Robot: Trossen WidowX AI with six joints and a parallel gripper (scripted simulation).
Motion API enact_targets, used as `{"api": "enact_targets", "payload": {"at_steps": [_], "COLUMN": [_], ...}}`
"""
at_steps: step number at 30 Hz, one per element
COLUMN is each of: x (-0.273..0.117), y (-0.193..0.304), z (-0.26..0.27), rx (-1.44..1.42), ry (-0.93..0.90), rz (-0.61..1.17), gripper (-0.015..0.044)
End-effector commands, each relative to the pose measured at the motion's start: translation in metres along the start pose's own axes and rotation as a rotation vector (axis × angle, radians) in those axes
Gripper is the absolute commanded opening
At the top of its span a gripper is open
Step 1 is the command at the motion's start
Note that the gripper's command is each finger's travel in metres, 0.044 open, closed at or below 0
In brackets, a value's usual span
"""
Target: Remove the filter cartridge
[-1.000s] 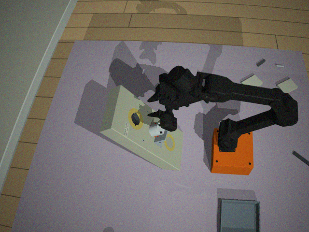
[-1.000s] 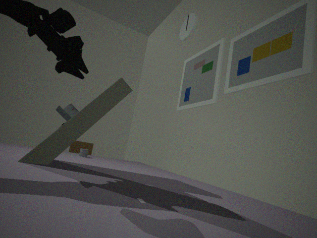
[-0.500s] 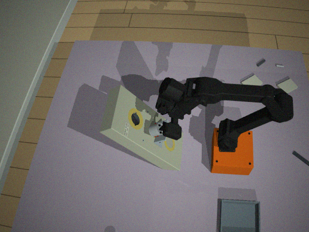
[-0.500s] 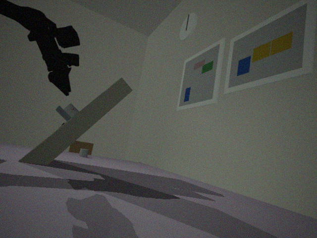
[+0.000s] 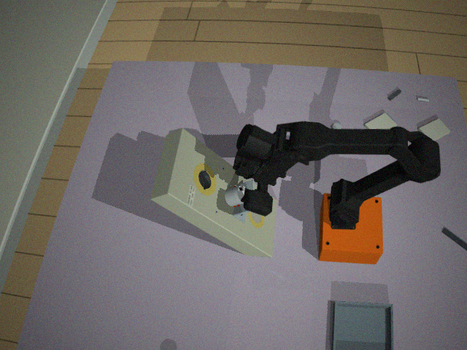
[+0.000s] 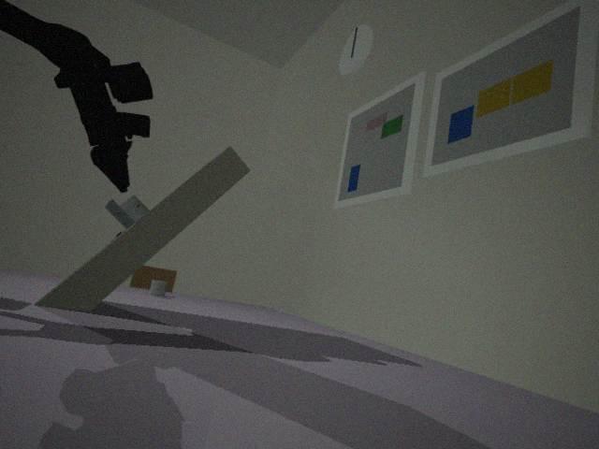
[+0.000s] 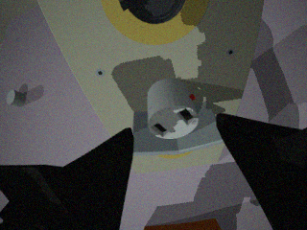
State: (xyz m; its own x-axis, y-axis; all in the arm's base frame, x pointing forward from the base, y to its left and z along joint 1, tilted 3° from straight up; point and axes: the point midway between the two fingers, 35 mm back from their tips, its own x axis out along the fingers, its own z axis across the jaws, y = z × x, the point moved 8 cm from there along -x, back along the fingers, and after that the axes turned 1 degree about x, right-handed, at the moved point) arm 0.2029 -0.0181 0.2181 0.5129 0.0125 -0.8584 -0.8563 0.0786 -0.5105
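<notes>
The pale round cartridge (image 5: 234,196) (image 6: 138,209) (image 7: 172,101) is out of the dark round opening (image 5: 204,179) (image 7: 155,7). It sits on the sloped face of the service panel (image 5: 211,211) (image 6: 162,212) (image 7: 82,48), against a grey-blue ledge (image 5: 239,216) (image 6: 117,213) (image 7: 144,144). Its two dark slots face the wrist camera. My gripper (image 6: 124,187) (image 7: 175,126) is open, with nothing held. Its fingertips stand above the cartridge, one to each side in the wrist view; the exterior view shows a gap between them and it. The grey tray (image 5: 390,325) is at the bottom right of the top view, partly cut off.
The orange robot base (image 5: 350,244) stands to the right of the panel in the top view. Two pale blocks (image 5: 381,121) (image 5: 433,129) and small pieces lie at the upper right, a dark bar (image 5: 454,238) at the right edge. A small pale cylinder (image 6: 158,288) (image 7: 19,98) stands beyond the panel.
</notes>
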Motion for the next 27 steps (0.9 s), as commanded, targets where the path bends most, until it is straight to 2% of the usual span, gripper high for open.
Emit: {"api": "enact_targets", "payload": {"at_steps": [1, 19, 27], "x": [0.011, 0.039, 0.040], "y": [0.001, 0.003, 0.003], "z": [0.000, 0.000, 0.000], "rx": [0.006, 0.006, 0.006], "ry": [0.004, 0.004, 0.004], "rz": [0.018, 0.017, 0.017], "gripper": [0.0305, 0.0305, 0.0305]}}
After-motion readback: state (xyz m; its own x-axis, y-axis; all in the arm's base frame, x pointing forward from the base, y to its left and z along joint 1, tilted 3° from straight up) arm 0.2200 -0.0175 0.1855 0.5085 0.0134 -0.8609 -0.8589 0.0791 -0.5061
